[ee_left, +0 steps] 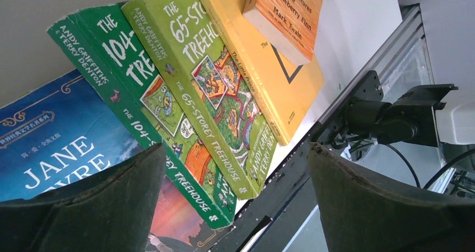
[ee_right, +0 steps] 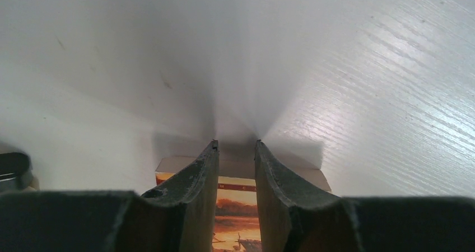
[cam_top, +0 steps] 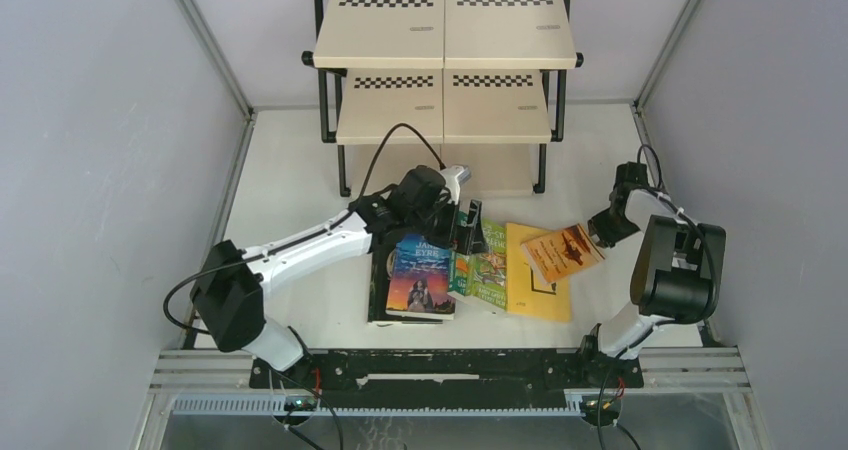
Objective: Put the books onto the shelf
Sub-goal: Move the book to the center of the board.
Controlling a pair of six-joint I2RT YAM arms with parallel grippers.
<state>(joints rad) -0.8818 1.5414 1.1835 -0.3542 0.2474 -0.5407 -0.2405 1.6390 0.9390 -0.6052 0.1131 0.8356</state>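
The books lie in an overlapping row in front of the shelf [cam_top: 445, 30]. They are blue Jane Eyre [cam_top: 420, 275] on a black book [cam_top: 377, 292], two green Treehouse books [ee_left: 207, 78], a yellow one [cam_top: 540, 292] and a small orange one [cam_top: 563, 252]. My left gripper [cam_top: 470, 230] hangs open over the green books, its wide-apart fingers [ee_left: 101, 207] holding nothing. My right gripper [ee_right: 236, 145] is at the orange book's [ee_right: 236, 207] far right corner. Its fingers lie over the cover a narrow gap apart. The cover shows through the gap, and I see nothing clamped.
The shelf's boards [cam_top: 445, 110] carry no books in the top view. A black rail [cam_top: 440, 368] runs along the table's near edge, close in front of the books. Grey walls [cam_top: 100, 120] close in both sides. The left arm's cable [cam_top: 385, 150] loops in front of the shelf's bottom tier.
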